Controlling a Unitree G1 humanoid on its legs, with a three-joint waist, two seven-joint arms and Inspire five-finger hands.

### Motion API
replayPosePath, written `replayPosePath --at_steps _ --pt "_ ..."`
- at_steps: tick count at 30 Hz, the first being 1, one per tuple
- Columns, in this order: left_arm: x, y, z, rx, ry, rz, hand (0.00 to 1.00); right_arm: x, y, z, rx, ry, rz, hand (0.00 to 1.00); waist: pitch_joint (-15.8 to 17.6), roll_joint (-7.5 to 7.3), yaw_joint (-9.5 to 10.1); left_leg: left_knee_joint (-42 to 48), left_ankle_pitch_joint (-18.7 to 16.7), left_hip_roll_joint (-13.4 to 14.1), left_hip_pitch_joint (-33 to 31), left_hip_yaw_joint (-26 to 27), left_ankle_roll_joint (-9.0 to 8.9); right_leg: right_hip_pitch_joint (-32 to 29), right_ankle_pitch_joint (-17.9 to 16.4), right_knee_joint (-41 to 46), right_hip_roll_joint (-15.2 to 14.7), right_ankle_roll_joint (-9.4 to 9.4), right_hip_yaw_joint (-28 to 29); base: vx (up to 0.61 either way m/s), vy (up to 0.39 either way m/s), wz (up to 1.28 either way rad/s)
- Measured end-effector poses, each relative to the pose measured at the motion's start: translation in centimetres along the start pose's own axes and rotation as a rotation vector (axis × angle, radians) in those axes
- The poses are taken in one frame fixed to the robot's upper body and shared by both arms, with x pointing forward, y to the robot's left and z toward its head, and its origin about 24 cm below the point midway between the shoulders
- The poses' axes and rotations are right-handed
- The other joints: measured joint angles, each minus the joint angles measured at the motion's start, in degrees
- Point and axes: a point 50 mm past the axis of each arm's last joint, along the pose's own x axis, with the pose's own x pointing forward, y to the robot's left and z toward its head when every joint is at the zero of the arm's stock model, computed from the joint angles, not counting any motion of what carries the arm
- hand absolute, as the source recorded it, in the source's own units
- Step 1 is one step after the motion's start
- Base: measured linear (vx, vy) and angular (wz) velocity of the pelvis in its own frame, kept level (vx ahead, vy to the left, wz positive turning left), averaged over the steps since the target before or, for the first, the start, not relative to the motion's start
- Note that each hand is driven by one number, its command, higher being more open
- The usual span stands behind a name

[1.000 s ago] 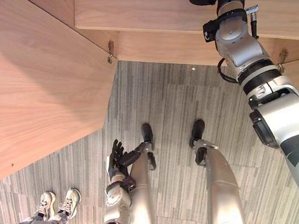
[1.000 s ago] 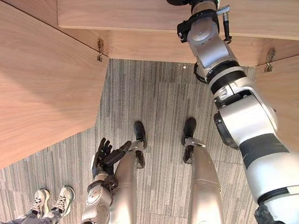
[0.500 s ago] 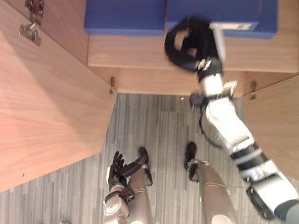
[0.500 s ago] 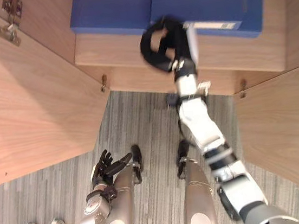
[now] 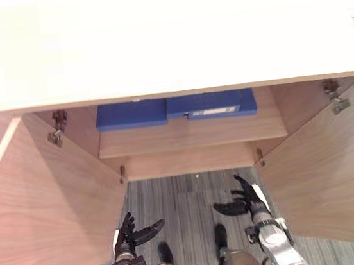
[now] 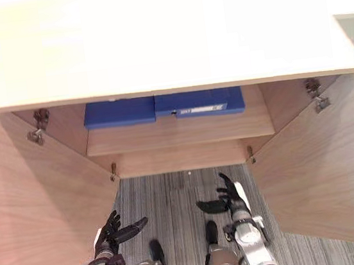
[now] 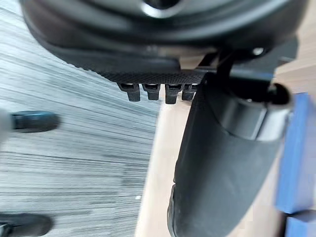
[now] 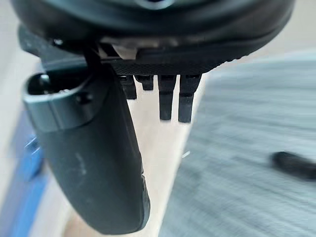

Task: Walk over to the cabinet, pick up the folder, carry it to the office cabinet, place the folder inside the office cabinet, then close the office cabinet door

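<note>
Clearly the folder [image 5: 211,105] lies on the cabinet shelf [image 5: 190,135], left hand [image 5: 128,237] and right hand [image 5: 243,199] both slack and empty — flat palms should push each open door [image 5: 327,172] at its outer edge.

Grey striped floor [image 5: 184,193] before a light-wood cabinet [image 5: 190,134]

Our right hand [image 8: 153,44] has its fingers [image 8: 168,101] partly bent. Past the thumb [image 8: 94,163] we see a blue folder [image 8: 19,207], past the fingers the cabinet [image 8: 163,163] wood and grey floor [image 8: 247,187].
</note>
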Motion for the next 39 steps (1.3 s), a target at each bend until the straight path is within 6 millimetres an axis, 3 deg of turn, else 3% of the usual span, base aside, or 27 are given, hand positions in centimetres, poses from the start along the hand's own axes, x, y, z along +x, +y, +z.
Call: replayPosePath --at_steps 8,13,16,19,20,22,24,27,32,39 --pt "-2.0 1.4 -3.9 0.013 0.149 0.05 1.0 -2.4 -4.1 -6.3 0.296 0.24 -0.221 1.0 -2.6 0.26 -1.2 -2.5 -0.3 -0.6 5.7 5.5 -0.21 1.5 1.1 -1.4 0.5 0.17 5.5 -0.04 0.008 -0.35" --pt "-3.1 1.9 -5.3 0.007 0.192 0.06 1.0 -3.4 -9.0 -6.8 0.557 0.205 -0.466 1.0 -3.3 1.26 -2.51 -2.0 -2.5 -0.5 7.4 10.3 -0.86 0.9 1.5 -2.0 1.3 0.34 10.7 -0.06 0.001 -0.59" --pt "-3.7 2.1 -5.9 0.004 0.208 0.056 1.0 -3.8 -13.1 -5.3 0.644 0.092 -0.611 1.0 -4.0 2.3 -4.01 -0.8 -4.3 -0.5 7.7 13.2 -0.96 0.1 1.6 -2.0 1.8 0.09 13.7 -0.01 0.008 -0.54" --pt "-3.8 2.0 -6.1 0.005 0.214 0.044 1.0 -4.1 -17.2 -3.4 0.593 -0.009 -0.691 1.0 -4.3 2.98 -4.6 0.7 -6.1 -0.2 7.9 15.9 -1.15 -0.7 2.0 -2.0 2.3 -0.18 16.6 0.01 0.016 -0.55" --pt "-3.8 2.0 -6.1 0.012 0.211 0.034 1.0 -3.8 -19.1 -1.6 0.552 -0.071 -0.702 1.0 -4.2 3.51 -5.05 1.8 -6.8 -0.3 7.9 17.1 -0.77 -1.1 2.2 -2.0 2.6 0.0 18.0 0.03 0.021 -0.59" --pt "-3.8 1.9 -6.0 0.025 0.21 0.015 1.0 -3.3 -21.0 0.7 0.495 -0.142 -0.699 1.0 -4.0 3.99 -5.31 2.6 -7.6 -0.3 7.6 17.8 -0.68 -1.9 2.6 -2.0 3.0 0.68 19.5 0.02 0.006 -0.5" --pt "-3.7 1.5 -5.9 0.049 0.205 -0.025 1.0 -2.5 -23.5 4.5 0.364 -0.227 -0.651 1.0 -4.0 5.07 -5.68 3.1 -8.4 -0.4 7.0 17.8 -0.38 -2.9 2.7 -2.1 3.1 0.89 20.7 0.03 -0.007 -0.36" --pt "-3.6 1.0 -5.6 0.063 0.191 -0.065 1.0 -1.3 -25.1 9.2 0.215 -0.31 -0.576 1.0 -3.2 6.17 -5.97 3.4 -9.0 -0.4 6.7 17.7 -0.44 -3.4 2.8 -2.3 3.2 0.96 21.2 0.01 -0.021 -0.16" --pt "-3.7 -0.2 -5.7 0.065 0.186 -0.119 1.0 -0.8 -27.0 12.5 0.137 -0.321 -0.598 1.0 -1.0 7.86 -6.8 3.5 -9.5 -0.4 6.6 17.8 -0.41 -3.8 2.8 -2.6 3.4 1.03 21.6 -0.02 -0.032 -0.07" --pt "-3.7 -1.4 -5.7 0.052 0.172 -0.15 1.0 -0.7 -26.7 14.1 0.08 -0.358 -0.578 1.0 -0.6 8.8 -7.33 3.7 -9.8 0.4 6.2 17.6 -0.55 -4.3 3.6 -3.0 4.0 1.06 22.2 -0.03 -0.06 -0.1"
